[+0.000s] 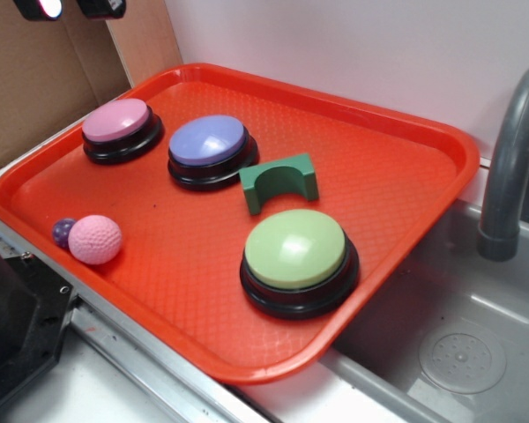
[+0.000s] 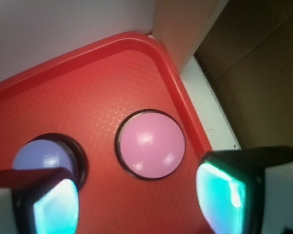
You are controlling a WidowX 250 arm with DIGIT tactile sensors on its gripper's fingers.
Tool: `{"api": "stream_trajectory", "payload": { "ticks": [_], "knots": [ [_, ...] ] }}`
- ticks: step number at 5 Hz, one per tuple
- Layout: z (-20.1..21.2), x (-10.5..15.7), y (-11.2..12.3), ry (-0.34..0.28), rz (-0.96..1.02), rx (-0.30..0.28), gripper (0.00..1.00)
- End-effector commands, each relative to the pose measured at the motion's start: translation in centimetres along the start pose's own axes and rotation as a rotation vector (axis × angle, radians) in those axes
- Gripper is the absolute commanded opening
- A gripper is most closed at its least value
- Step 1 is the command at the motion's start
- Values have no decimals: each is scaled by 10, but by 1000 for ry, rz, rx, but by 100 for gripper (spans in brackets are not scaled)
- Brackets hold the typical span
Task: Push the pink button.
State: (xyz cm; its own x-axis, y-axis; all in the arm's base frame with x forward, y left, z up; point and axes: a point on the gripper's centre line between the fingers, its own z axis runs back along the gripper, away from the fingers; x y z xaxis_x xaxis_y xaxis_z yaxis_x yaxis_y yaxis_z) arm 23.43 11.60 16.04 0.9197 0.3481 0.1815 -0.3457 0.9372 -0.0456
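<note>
The pink button [image 1: 116, 122] sits on its black base in the far left corner of the red tray [image 1: 397, 167], with the purple-blue button [image 1: 208, 141] just beside it toward the tray's middle. A green arch block [image 1: 279, 181] stands near the centre, and the larger green button [image 1: 296, 252] rests closer to the tray's near edge. By the left edge a pink dimpled ball [image 1: 95, 239] touches a small purple ball [image 1: 63, 232]. In the wrist view the tool [image 2: 136, 200] hovers above the tray with its two fingers [image 2: 219, 195] spread wide and nothing between them, the pink button [image 2: 151, 145] showing just ahead of the gap. A grey faucet [image 1: 510, 150] rises over the sink [image 1: 476, 352] beyond the tray's right edge.
</note>
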Motion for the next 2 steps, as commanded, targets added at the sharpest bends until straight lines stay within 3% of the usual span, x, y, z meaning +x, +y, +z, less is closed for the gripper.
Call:
{"api": "stream_trajectory", "payload": {
  "ticks": [1, 2],
  "knots": [
    [31, 10, 3, -67, 18, -30, 100],
    [34, 11, -1, -70, 10, -6, 100]
  ]
}}
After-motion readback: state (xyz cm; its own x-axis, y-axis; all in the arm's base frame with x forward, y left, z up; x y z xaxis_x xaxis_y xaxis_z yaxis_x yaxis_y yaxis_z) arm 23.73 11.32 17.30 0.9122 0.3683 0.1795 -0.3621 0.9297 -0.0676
